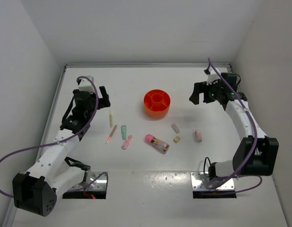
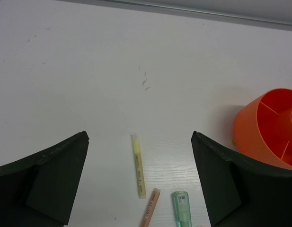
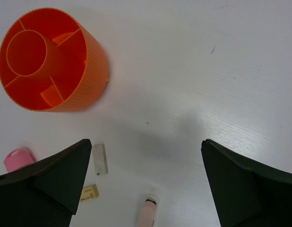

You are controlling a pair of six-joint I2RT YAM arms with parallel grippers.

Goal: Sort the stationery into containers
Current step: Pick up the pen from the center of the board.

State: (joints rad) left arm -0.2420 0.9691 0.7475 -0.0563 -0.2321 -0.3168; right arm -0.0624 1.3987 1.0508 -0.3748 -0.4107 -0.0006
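Note:
The round orange organiser (image 1: 157,104) (image 3: 51,56) (image 2: 269,132) stands mid-table. In front of it lie a cream stick (image 1: 110,119) (image 2: 138,165), a thin pink pen (image 1: 111,134) (image 2: 150,208), a green eraser (image 1: 123,132) (image 2: 181,208), a pink eraser (image 1: 127,142), a pink-capped clear tube (image 1: 156,143), a beige eraser (image 1: 175,127) (image 3: 99,159), a tan cube (image 1: 177,139) (image 3: 89,193) and a pink tube with a clear cap. My left gripper (image 1: 104,98) (image 2: 139,137) hovers open above the cream stick. My right gripper (image 1: 195,94) (image 3: 146,142) hangs open, right of the organiser. Both hold nothing.
White walls close the table at the back and both sides. Purple cables loop from both arms. The arm bases and their metal plates (image 1: 216,182) sit at the near edge.

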